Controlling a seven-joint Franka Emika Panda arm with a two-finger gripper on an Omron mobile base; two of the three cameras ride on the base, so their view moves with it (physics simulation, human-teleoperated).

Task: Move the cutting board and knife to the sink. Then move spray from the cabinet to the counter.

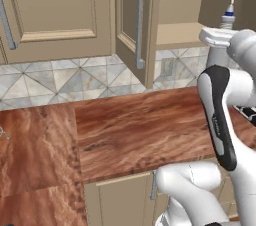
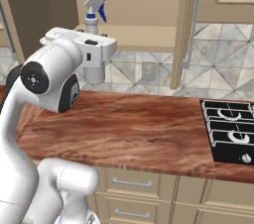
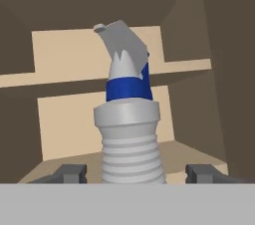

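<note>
End effector astride spray, upright

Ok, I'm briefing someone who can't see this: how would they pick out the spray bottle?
Look above the wooden counter to the open wall cabinet. In front of it is the spray bottle, held in the robot's gripper. It has a ribbed pale-grey neck, a blue collar and a grey trigger head.

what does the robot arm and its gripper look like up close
The arm is glossy white with rounded links, black bands at the joints and a round dark cap with a small white mark. The gripper has two small dark grey blocky fingertips. No cables show.
</note>
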